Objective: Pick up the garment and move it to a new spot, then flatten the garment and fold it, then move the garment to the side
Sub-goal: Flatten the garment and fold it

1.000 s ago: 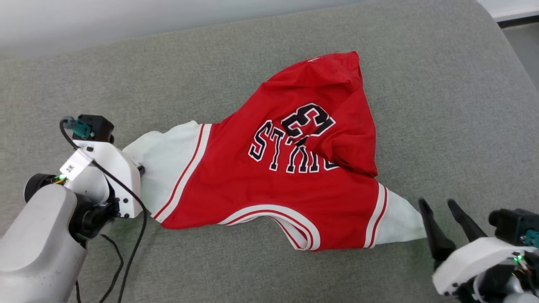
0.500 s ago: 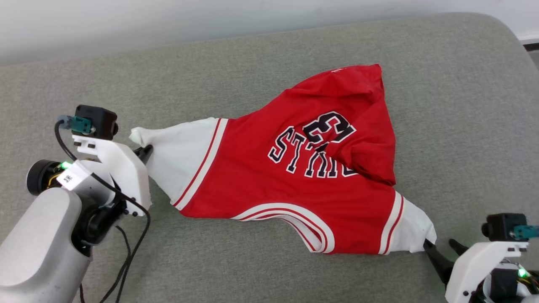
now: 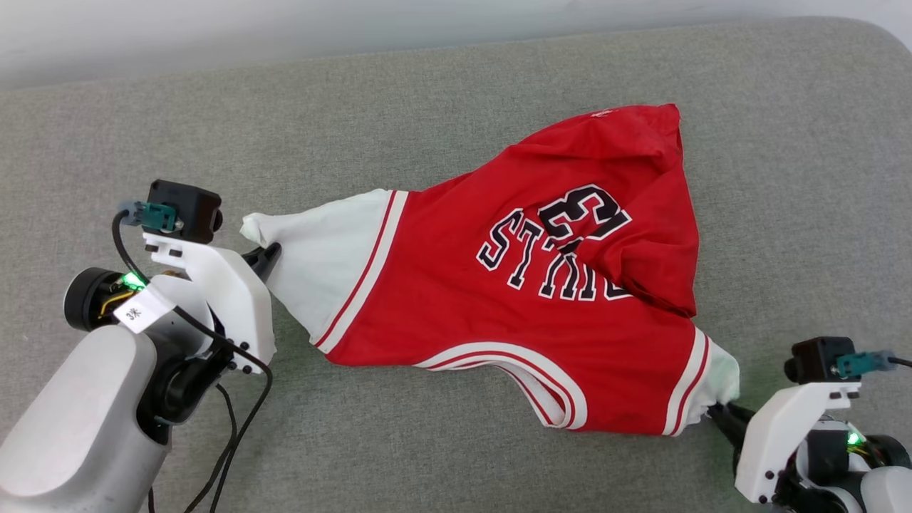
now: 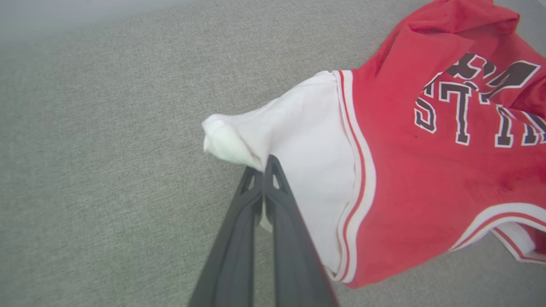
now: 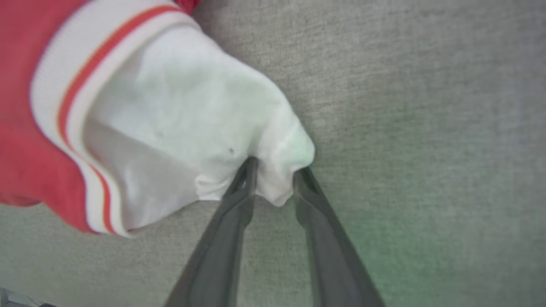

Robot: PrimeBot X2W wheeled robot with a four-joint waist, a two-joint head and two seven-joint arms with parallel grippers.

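Note:
The garment [image 3: 499, 313], a red jersey shirt with white sleeves and black "23" lettering, lies stretched across a grey cushion [image 3: 427, 107], with its far hem crumpled. My left gripper [image 3: 269, 255] is shut on the tip of the left white sleeve. In the left wrist view its fingers [image 4: 264, 164] pinch that sleeve of the garment [image 4: 405, 170]. My right gripper [image 3: 716, 413] is at the other sleeve's tip. The right wrist view shows the gripper [image 5: 275, 168] half narrowed, with the garment's [image 5: 170, 106] white cloth bunched between the fingers.
The grey cushion's rounded back edge meets a pale wall [image 3: 356, 28] at the top. The cushion's corner curves away at the upper right [image 3: 883, 43]. Black cables [image 3: 235, 427] hang from my left wrist.
The head camera has shifted. My right gripper came in to the right sleeve's tip and narrowed its jaws around it. The left gripper has kept its hold on the left sleeve.

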